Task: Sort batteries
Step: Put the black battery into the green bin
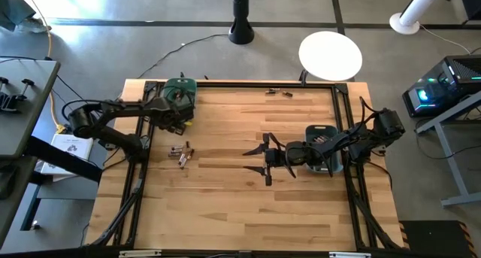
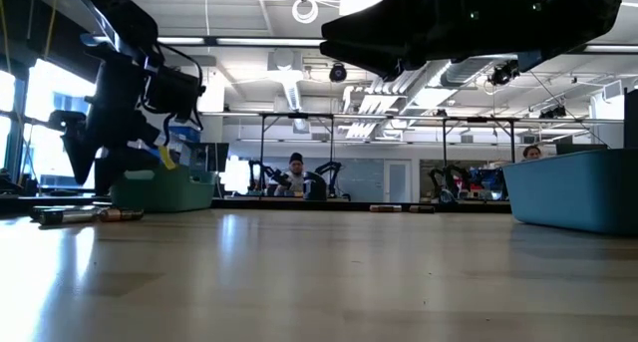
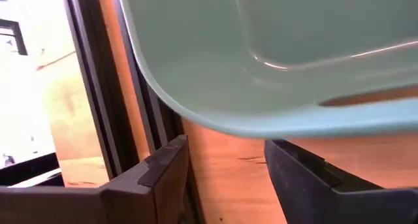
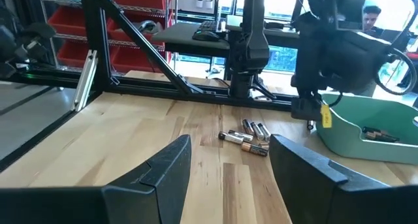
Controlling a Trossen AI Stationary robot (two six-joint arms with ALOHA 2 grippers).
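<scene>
The left tool (image 1: 179,122) is seen at the near edge of the green bin (image 1: 181,90), at the table's (image 1: 225,205) left rear corner; its fingers (image 3: 157,178) are about half open and nothing is held between them. The right tool (image 1: 259,160) is held above the middle of the table, to the left of the blue-grey bin (image 1: 325,130), its fingers (image 4: 163,168) also about half open and empty. A small cluster of batteries (image 1: 181,154) lies on the wood near the left tool. Two more batteries (image 1: 279,92) rest by the far edge, and a few are seen inside the green bin.
</scene>
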